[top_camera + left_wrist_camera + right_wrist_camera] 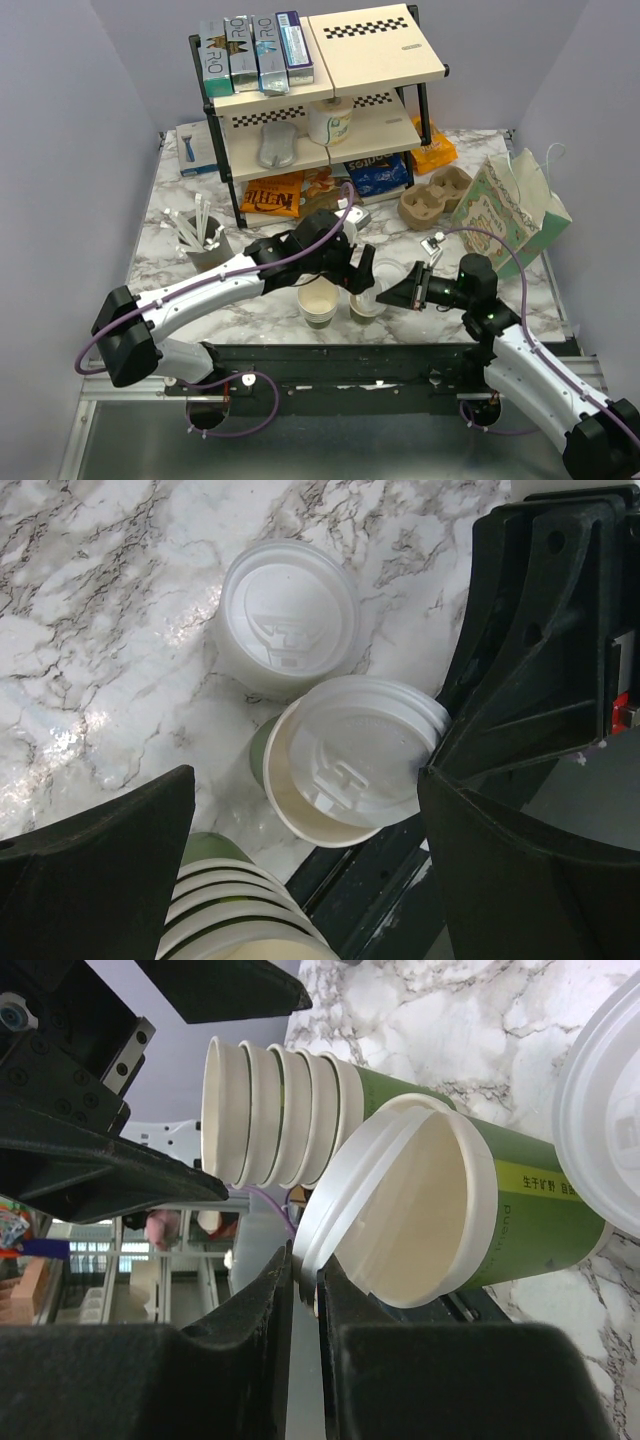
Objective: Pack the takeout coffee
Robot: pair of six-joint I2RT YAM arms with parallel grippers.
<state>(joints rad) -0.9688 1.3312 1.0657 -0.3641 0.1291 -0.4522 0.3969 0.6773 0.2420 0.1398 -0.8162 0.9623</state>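
The takeout coffee [520, 1210] is a single cream paper cup with green sides standing near the table's front edge [365, 308]. Its white lid [345, 1175] rests tilted on the cup's mouth, half on and raised at one side. My right gripper [305, 1260] is shut on the lid's rim, reaching in from the right [388, 297]. The left gripper [305, 775] hangs open right above the cup [300, 815], with its fingers [100, 870] wide apart and touching nothing. In the top view the left gripper [352, 272] is just behind the cup.
A stack of nested lidless cups [320, 306] stands directly left of the coffee. Spare white lids [288, 615] lie just behind it. Further back are a brown cup carrier [435, 195], a paper gift bag [510, 210], a two-level shelf [320, 95] and a stirrer holder [205, 240].
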